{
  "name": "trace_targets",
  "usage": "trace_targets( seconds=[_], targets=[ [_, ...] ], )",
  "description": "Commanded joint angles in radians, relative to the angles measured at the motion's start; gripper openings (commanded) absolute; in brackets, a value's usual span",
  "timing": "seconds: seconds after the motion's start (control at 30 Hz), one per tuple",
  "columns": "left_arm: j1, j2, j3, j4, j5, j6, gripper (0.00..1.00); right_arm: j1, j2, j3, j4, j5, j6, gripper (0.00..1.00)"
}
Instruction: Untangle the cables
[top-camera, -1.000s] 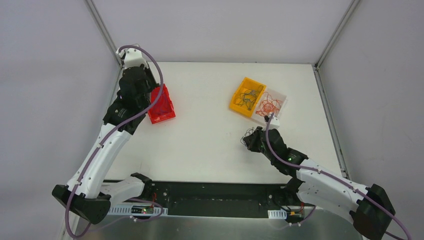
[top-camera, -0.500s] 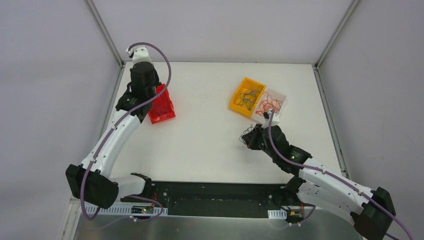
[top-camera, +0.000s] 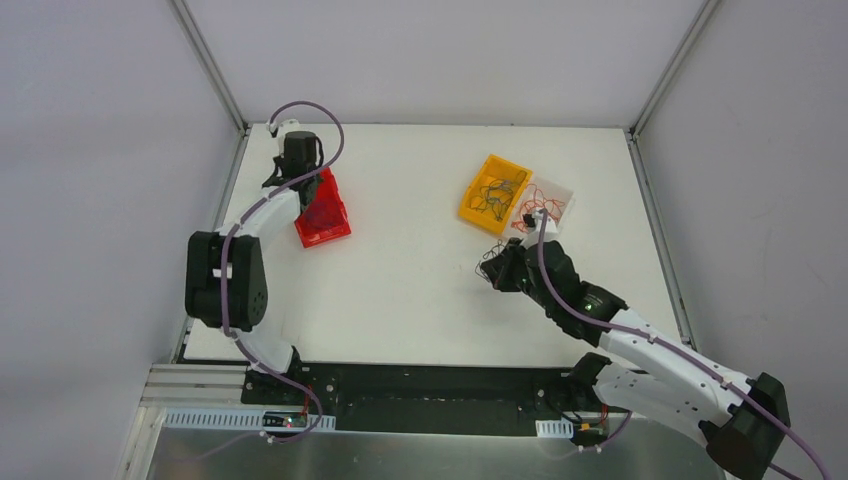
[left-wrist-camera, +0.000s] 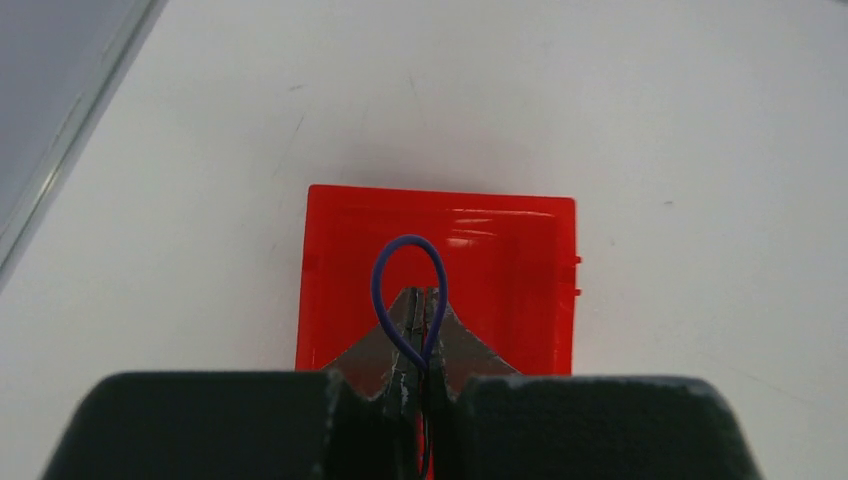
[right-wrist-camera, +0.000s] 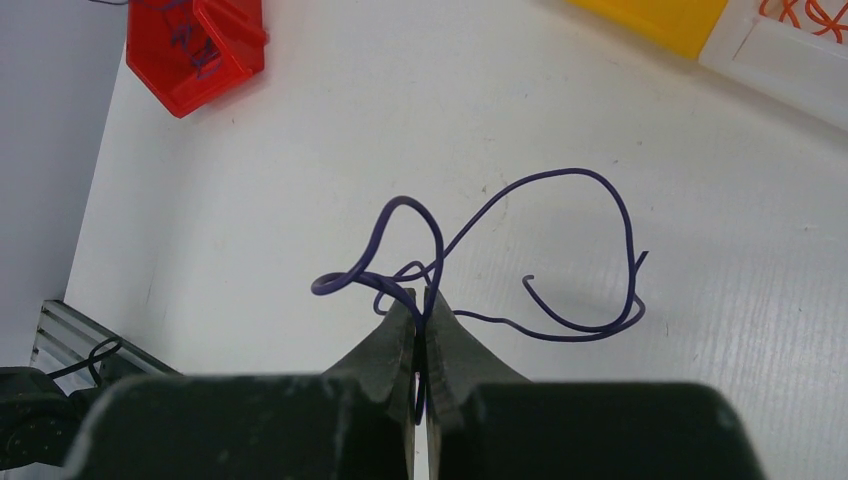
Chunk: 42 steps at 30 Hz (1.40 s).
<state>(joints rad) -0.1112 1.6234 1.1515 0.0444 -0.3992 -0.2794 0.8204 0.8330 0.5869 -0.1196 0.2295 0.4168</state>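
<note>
Since the earlier frame, the left arm (top-camera: 225, 275) has folded back toward its base and lowered its jaws over the red bin. The right arm (top-camera: 640, 340) has edged toward the far side.

1. Left jaws: pressed together, pinching a blue cable (left-wrist-camera: 385, 265). The cable rises in a single loop ahead of the tips. The jaws hang over the red bin (left-wrist-camera: 520, 260), and the loop lies within its outline in the left wrist view.
2. Right jaws: pressed together, pinching a cluster of dark purple cables (right-wrist-camera: 600, 200). The loops spread ahead of the tips over bare counter, near the middle and to the right. The jaws are clear of the surface.
3. Red bin (top-camera: 322, 212): near the left edge, with thin blue strands inside.
4. Yellow bin (top-camera: 494, 192): far right area, holding dark cables.
5. Clear tray (top-camera: 545, 208): touching the yellow bin's right side, holding orange-red cables (top-camera: 540, 207).
</note>
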Motion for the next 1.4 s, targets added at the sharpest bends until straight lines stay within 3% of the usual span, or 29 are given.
trace_targets(
  seconds=[0.0, 0.2, 0.37, 0.57, 0.67, 0.87, 1.03, 1.23, 1.37],
  targets=[
    [0.009, 0.077, 0.052, 0.006, -0.056, -0.05, 0.0, -0.002, 0.012, 0.06, -0.003, -0.016, -0.02, 0.0],
    [0.011, 0.118, 0.088, -0.027, -0.011, -0.048, 0.0, -0.002, 0.052, 0.086, -0.001, -0.02, -0.024, 0.0],
    [0.011, 0.065, 0.099, -0.037, 0.047, -0.037, 0.45, -0.002, 0.095, 0.117, -0.001, -0.038, -0.029, 0.0],
    [0.011, -0.066, 0.115, -0.148, 0.142, -0.096, 0.84, -0.002, 0.152, 0.158, -0.009, -0.093, -0.03, 0.0],
    [0.007, -0.167, 0.083, -0.199, 0.252, -0.176, 0.98, -0.003, 0.237, 0.217, -0.012, -0.201, -0.039, 0.0],
    [0.005, -0.435, -0.077, -0.297, 0.346, -0.29, 0.99, 0.001, 0.456, 0.362, 0.066, -0.409, -0.006, 0.0],
    [0.007, -0.687, -0.153, -0.449, 0.245, -0.301, 0.99, 0.05, 0.671, 0.58, 0.108, -0.459, -0.003, 0.0],
    [0.007, -0.87, -0.103, -0.662, 0.228, -0.164, 0.99, 0.112, 0.881, 0.874, 0.054, -0.43, -0.048, 0.0],
    [0.007, -0.97, -0.119, -0.719, 0.129, -0.081, 0.99, 0.159, 1.008, 1.025, 0.048, -0.317, -0.072, 0.0]
  ],
)
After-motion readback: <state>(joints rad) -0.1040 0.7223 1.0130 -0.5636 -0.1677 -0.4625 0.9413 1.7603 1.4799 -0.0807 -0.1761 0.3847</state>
